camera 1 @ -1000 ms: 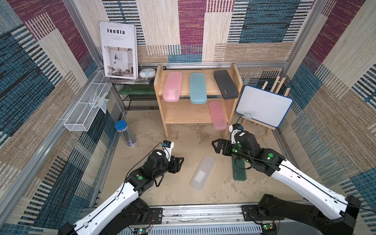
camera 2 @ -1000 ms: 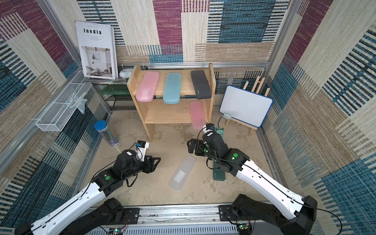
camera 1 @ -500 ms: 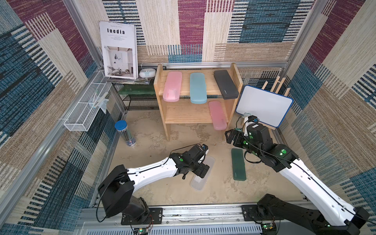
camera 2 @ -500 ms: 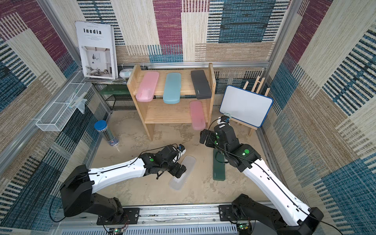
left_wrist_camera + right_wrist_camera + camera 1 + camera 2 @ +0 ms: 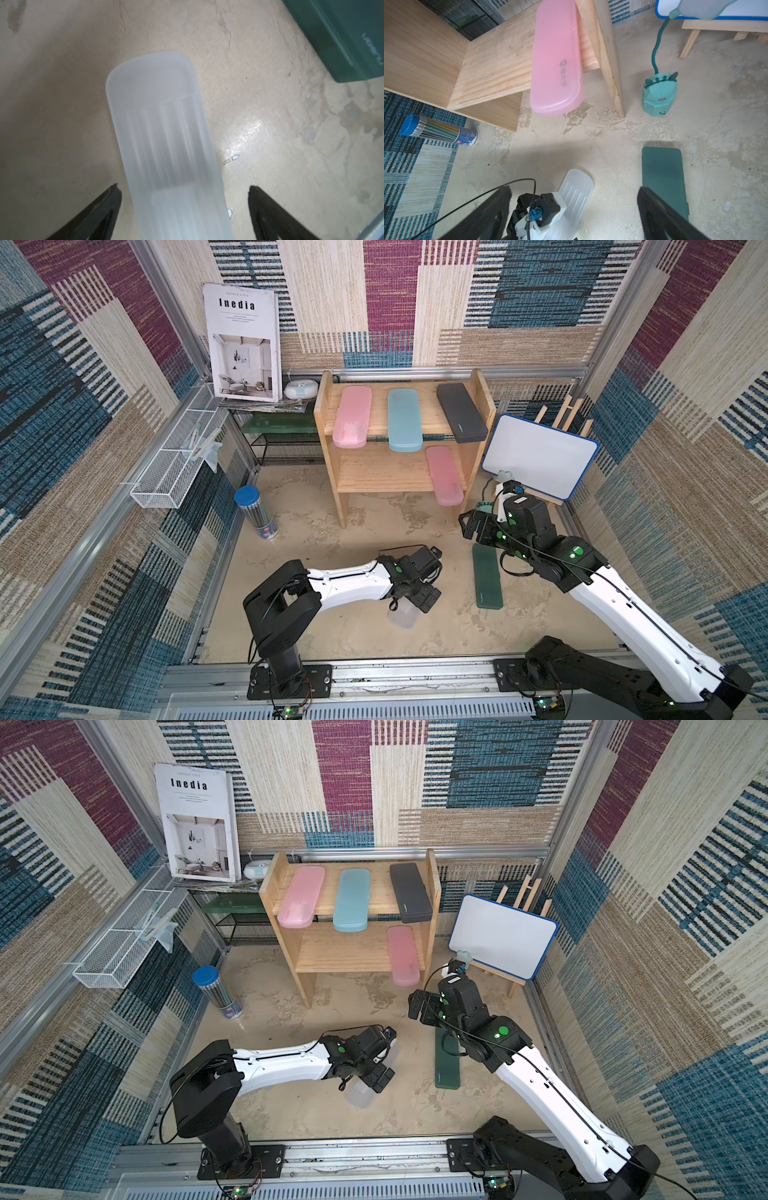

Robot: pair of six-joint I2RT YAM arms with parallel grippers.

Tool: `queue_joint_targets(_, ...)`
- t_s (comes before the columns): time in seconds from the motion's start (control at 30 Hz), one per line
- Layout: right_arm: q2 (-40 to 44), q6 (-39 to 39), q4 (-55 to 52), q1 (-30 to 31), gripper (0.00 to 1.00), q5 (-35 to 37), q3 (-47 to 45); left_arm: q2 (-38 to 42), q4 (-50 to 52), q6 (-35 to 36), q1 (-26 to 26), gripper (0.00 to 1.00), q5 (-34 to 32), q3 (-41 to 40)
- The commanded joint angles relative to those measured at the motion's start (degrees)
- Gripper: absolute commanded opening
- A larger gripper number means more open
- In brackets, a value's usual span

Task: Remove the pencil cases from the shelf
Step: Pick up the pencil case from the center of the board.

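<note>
The wooden shelf (image 5: 328,439) holds a pink pencil case (image 5: 352,416), a light blue one (image 5: 404,420) and a black one (image 5: 461,412) on its top tier. A second pink case (image 5: 444,475) (image 5: 556,62) overhangs the lower tier's front edge. On the floor lie a dark green case (image 5: 487,576) and a frosted clear case (image 5: 164,135). My left gripper (image 5: 184,187) hangs open over the clear case, a finger on each side with gaps. My right gripper (image 5: 574,189) is open and empty, near the shelf's right foot.
A blue-capped cylinder of pencils (image 5: 254,512) stands left of the shelf. A whiteboard on an easel (image 5: 540,456) and a teal desk lamp (image 5: 659,97) stand to its right. A black mesh rack (image 5: 286,443), a white wire basket (image 5: 174,464) and a propped book (image 5: 245,344) line the back left.
My left arm has swung right to sit over the clear case, jaws now spread wide. My right gripper has moved a little to the right, toward the desk lamp.
</note>
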State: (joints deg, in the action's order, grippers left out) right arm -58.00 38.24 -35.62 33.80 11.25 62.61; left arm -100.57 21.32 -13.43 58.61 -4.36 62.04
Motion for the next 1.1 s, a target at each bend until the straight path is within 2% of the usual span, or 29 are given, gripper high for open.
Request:
queue_joint_targets(0.0,0.14,-0.23,0.36,-0.05,0.99,-0.7,-0.37,-1.33,1.73,-1.11,0.45,0.99,-2.12,0.8)
queue_joint_targets(0.2,0.17,-0.52,0.58,-0.16,0.99,-1.23,-1.16,-2.9,2.15,-1.71,0.58,0.99,-3.11,0.71)
queue_joint_targets(0.53,-0.01,-0.72,1.05,-0.38,0.99,-1.75,-1.66,-4.11,2.49,-2.92,0.9,0.92,-6.65,0.74)
queue_joint_targets(0.63,-0.15,-0.77,1.39,-0.32,0.99,-1.91,-1.79,-3.77,2.85,-3.08,0.93,0.81,-7.86,0.37)
queue_joint_targets(0.73,-0.4,-0.66,1.75,-0.32,0.99,-2.19,-1.88,-3.67,3.97,-3.41,0.88,0.58,-9.07,0.53)
queue_joint_targets(0.83,-0.75,-0.64,2.05,-0.34,0.99,-2.45,-1.88,-3.17,4.52,-3.51,0.88,0.56,-9.59,0.45)
queue_joint_targets(0.93,-1.23,-0.91,2.35,-0.33,0.99,-3.04,-1.67,-1.59,4.53,-3.69,0.9,0.5,-9.53,0.02)
queue_joint_targets(1.07,-2.09,-1.22,2.96,-0.36,0.99,-4.41,-1.48,1.85,4.45,-3.66,0.88,0.5,-9.54,-0.15)
